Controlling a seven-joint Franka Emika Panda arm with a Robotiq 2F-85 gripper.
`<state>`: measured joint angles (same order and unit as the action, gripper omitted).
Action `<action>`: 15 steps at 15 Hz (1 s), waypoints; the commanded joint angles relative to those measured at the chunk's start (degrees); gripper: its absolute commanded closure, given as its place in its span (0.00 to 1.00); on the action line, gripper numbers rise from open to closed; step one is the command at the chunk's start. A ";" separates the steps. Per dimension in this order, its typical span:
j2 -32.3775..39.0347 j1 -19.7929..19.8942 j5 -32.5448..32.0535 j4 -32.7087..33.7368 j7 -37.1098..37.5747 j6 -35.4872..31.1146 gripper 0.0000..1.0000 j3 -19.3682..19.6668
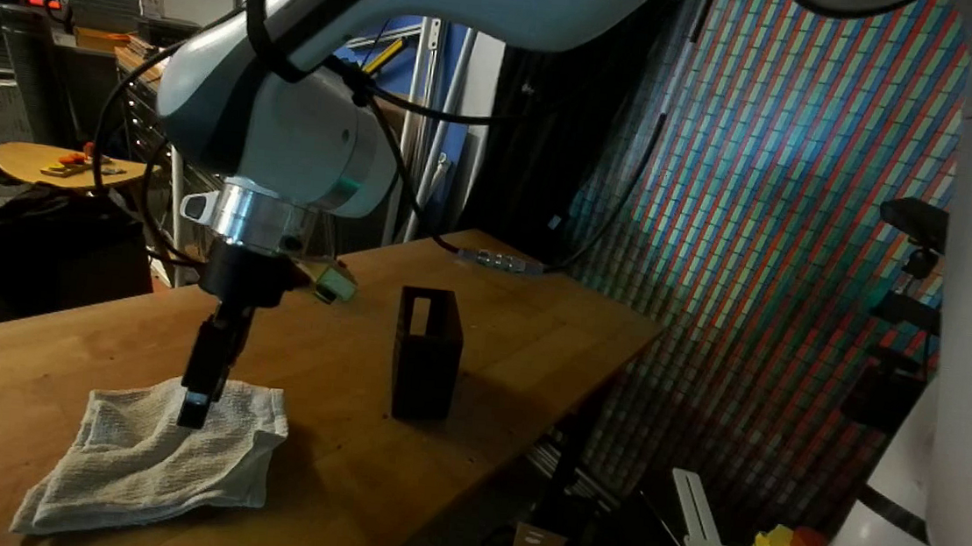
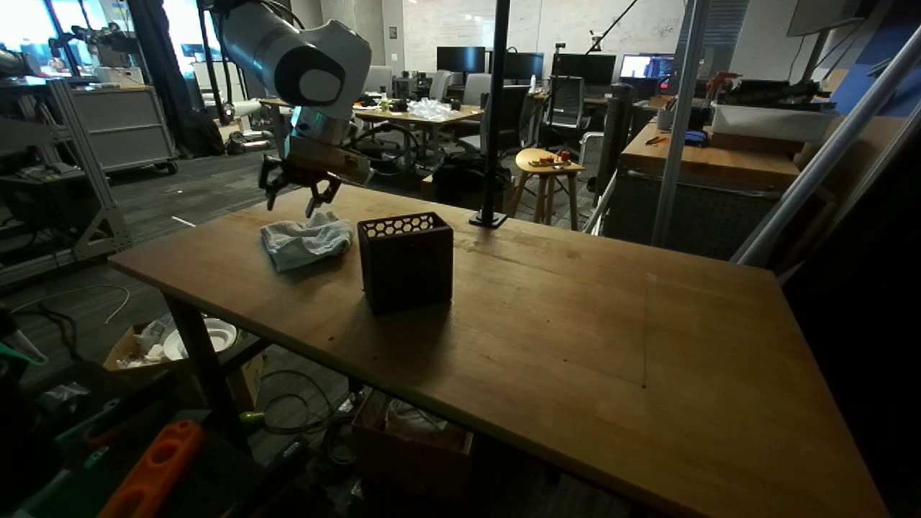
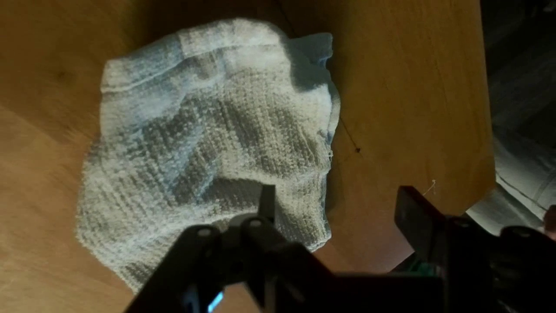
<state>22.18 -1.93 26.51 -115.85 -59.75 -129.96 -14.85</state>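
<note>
The claw hangs above the rumpled cloth, its fingers spread wide and holding nothing. The cloth lies toward one short edge of the table; a black box stands upright, farther from that edge.

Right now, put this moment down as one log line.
jaws: open, nothing held, nearest to cloth | cloth: rumpled, on wooden table | black box: upright on table, apart from cloth
</note>
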 commanded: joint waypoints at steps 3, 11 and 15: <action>5.47 -2.41 -7.65 10.77 4.66 7.30 0.72 0.34; 10.14 -8.69 -24.69 22.87 16.88 15.17 1.00 2.31; 10.43 -11.57 -33.69 26.11 22.39 18.60 1.00 3.18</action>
<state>31.47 -10.79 -1.68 -94.17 -41.48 -115.06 -13.11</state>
